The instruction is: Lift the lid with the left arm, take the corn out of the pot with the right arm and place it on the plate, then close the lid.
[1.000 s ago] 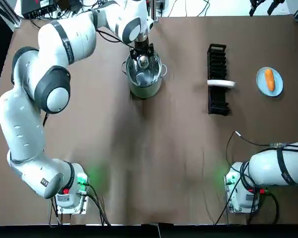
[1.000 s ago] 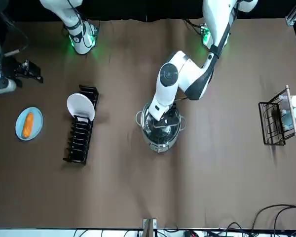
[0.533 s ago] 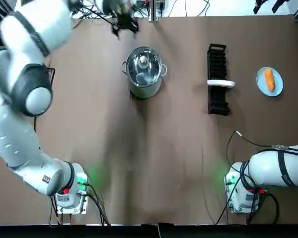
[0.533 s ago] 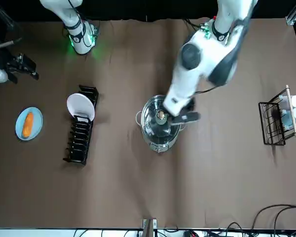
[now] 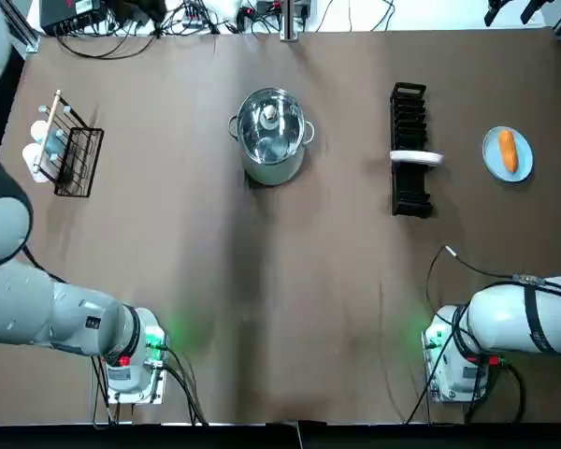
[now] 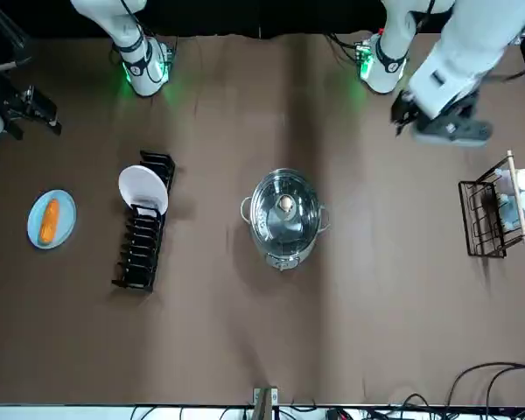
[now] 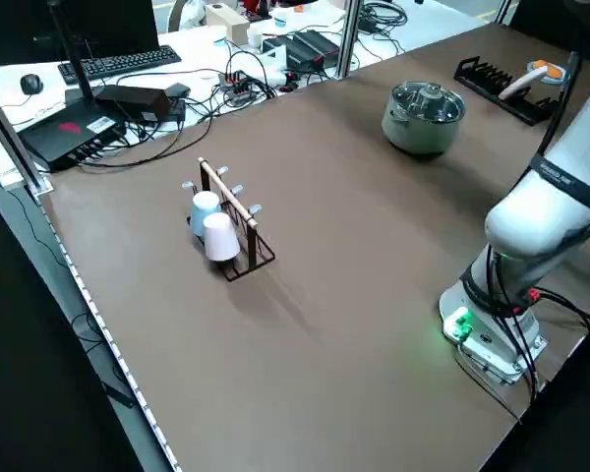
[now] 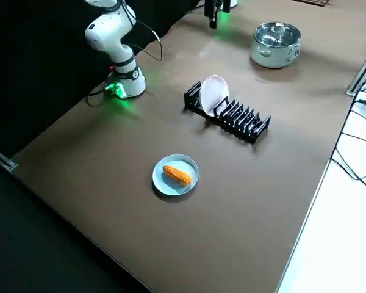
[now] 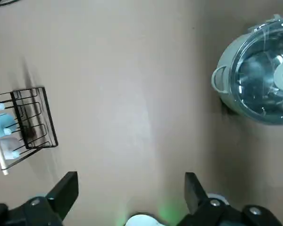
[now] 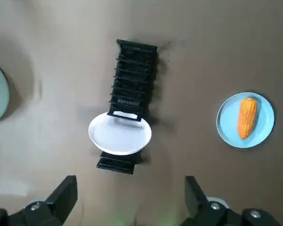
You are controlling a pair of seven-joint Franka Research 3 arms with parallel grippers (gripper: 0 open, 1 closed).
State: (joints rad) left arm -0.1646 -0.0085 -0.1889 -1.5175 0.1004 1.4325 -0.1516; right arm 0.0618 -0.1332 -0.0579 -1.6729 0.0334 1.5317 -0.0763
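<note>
Corn (image 10: pixel 246 117) lies on plate (image 10: pixel 227 125); lid (image 5: pixel 270 126) covers pot (image 5: pixel 271 170); left gripper (image 9: pixel 130 178) and right gripper (image 10: pixel 129 181) released, empty.

— How was the table (image 5: pixel 355 281) lit?
— Evenly, from overhead. Soft shadows were cast just beside the pot (image 6: pixel 284 256) and the dish rack (image 6: pixel 142 249).
— Was any glare noted?
— Bright highlights were seen on the glass lid (image 5: pixel 269 126). A green glow was thrown onto the table by the base light (image 5: pixel 154 339). In the right side view, the surroundings were left dark.
</note>
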